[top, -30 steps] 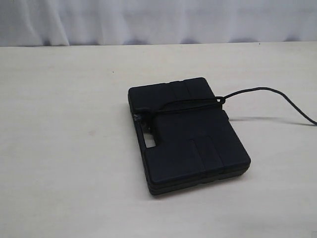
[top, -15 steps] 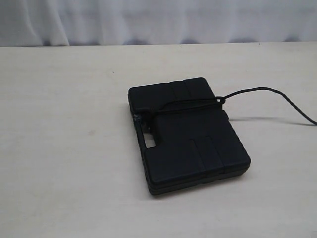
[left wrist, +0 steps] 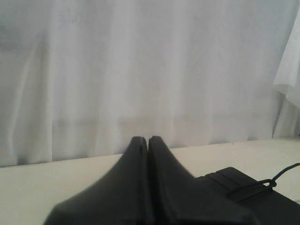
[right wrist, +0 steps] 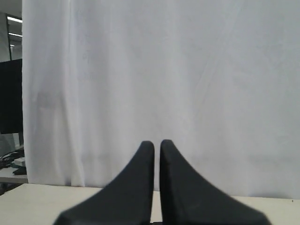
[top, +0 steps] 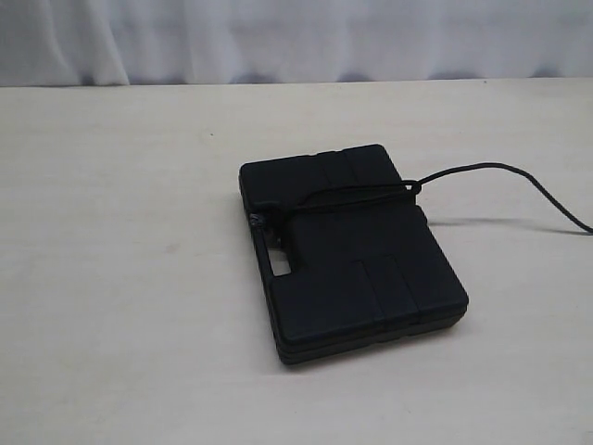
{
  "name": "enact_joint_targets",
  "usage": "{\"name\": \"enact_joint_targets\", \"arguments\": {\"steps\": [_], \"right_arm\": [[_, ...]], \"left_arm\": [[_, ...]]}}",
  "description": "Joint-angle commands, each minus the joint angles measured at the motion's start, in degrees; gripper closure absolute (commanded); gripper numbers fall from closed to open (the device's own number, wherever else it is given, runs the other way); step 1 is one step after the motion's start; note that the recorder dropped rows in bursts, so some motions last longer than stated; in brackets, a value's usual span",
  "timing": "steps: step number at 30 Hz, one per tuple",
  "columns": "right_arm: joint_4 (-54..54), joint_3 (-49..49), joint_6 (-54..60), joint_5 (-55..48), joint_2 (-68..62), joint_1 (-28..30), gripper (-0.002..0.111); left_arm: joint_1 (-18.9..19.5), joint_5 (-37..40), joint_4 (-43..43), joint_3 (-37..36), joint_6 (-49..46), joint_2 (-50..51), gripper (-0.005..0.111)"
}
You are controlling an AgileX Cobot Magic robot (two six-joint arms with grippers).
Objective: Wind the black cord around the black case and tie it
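Where one cord (top: 488, 167) crosses, one case (top: 371, 269) lies.

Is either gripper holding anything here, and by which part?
Nothing is held. The left gripper and the right gripper are both shut and empty; the black cord lies across the black case on the table.

Probably lab or office: white curtain backdrop (right wrist: 187, 93), pale table (top: 111, 278), dark monitor (right wrist: 10, 93) beyond curtain edge.
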State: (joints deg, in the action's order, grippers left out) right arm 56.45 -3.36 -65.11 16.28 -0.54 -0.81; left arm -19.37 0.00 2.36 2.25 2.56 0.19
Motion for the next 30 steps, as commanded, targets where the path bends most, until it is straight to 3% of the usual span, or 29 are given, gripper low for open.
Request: {"name": "enact_joint_targets", "arguments": {"steps": [1,16,30], "right_arm": [[1.85,0.22,-3.14,-5.07,0.54,-1.28,0.104],[1.85,0.35,-4.28,-10.35,0.54,-1.31,0.104],[1.85,0.35,-4.28,-10.35,0.54,-1.31,0.104]], "left_arm": [[0.10,0.89,-0.20,-0.29,-0.90,-0.19,0.107],[0.10,8.51,1.12,-0.29,-0.24,-0.19,0.107],[0.10,8.49,1.12,-0.29,-0.35,-0.19,0.107]]}}
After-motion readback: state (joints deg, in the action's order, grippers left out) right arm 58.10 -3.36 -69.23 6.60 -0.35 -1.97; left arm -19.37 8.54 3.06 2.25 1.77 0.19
